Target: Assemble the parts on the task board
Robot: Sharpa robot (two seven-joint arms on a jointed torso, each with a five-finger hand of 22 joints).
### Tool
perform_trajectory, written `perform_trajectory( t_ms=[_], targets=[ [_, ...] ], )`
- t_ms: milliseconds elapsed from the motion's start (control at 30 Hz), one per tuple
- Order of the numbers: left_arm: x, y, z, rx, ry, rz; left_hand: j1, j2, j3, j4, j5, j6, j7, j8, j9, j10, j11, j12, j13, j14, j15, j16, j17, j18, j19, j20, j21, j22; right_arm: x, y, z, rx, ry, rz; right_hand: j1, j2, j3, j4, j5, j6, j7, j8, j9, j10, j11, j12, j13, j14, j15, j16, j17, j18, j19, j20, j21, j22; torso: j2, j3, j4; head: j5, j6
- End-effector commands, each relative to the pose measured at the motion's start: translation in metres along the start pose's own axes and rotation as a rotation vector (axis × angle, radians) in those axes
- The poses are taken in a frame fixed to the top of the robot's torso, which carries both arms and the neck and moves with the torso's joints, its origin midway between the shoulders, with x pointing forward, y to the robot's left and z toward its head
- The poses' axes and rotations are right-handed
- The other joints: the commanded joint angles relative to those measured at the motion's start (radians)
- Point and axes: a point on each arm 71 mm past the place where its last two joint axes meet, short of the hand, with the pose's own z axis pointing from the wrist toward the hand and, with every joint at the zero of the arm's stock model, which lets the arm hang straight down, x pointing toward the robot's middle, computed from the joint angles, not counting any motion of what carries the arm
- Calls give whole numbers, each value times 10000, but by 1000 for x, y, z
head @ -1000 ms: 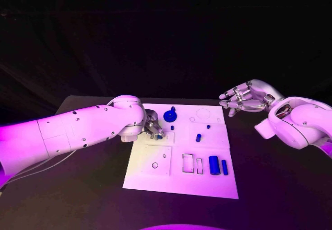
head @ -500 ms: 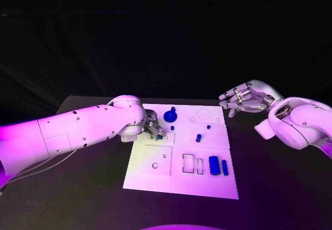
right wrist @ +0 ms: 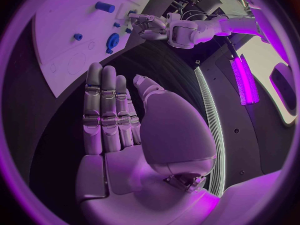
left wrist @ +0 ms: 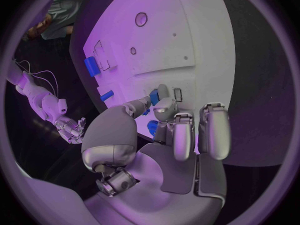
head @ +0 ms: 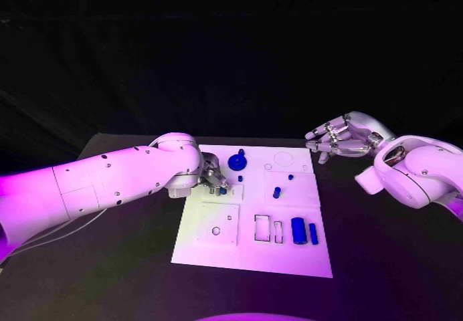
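- Your left hand (head: 214,180) is down on the task board (head: 253,257) near its left edge, toward the far corner — fingers closed around a small blue part (left wrist: 154,96) and pressing it at the board.
- The coming move turns on what lies straight beneath those fingertips: a small outlined recess (left wrist: 177,94) sits just beside the held part, so seating looks like a short push down, not a reach.
- The part looks short and stubby; I cannot tell its long axis.
- Your right hand (head: 340,139) hovers off the board's far right corner, fingers apart, holding nothing — well apart from the work.
- A blue cylinder (head: 298,230) lies near the board's near right corner.
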Motion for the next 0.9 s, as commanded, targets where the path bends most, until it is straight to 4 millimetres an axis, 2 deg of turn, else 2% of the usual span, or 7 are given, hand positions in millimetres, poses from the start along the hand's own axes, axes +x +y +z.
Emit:
perform_trajectory(
  t_ms=[33,133,433,900],
  targets=[
    [3,0,0,-15,230,133,-123,-89,-142,68,36,108,15,-61,-10,22,-26,53,7,1068,-59,25,2631,-204,67,-62,58,332,1,0,0,0,109,-62,-123,6,-27,9,44,-76,-14,-70,16,-66,-35,23,14,-53,-3,-54,17,-42,-60,42,-56,-13,0,-1,-1,4,-20],
    [3,0,0,-16,231,133,-283,-168,-410,227,35,152,4,-47,-10,26,-31,62,3,1068,-63,25,2631,-202,64,-63,50,323,1,0,0,1,110,-62,-134,4,-33,15,44,-83,-9,-70,17,-79,-30,21,24,-66,3,-61,29,-42,-69,47,-63,-19,-3,-2,2,0,-23],
    [2,0,0,-19,214,117,-457,-83,-941,603,35,235,-52,23,15,40,-74,89,3,1068,-98,25,2631,-206,75,-86,55,347,1,0,0,2,112,-61,-134,4,-33,15,44,-83,-9,-70,17,-79,-30,21,24,-66,3,-61,29,-42,-69,47,-63,-19,4,-3,-2,14,-16],
    [3,-4,0,108,132,9,-458,-40,-1161,749,36,285,-82,84,43,75,-98,148,53,1068,-115,25,2631,-217,99,-99,80,401,1,0,0,3,130,-58,-134,4,-33,15,44,-83,-9,-70,17,-79,-30,21,24,-66,3,-61,29,-42,-69,47,-63,-19,0,-4,3,19,-38]
  ],
)
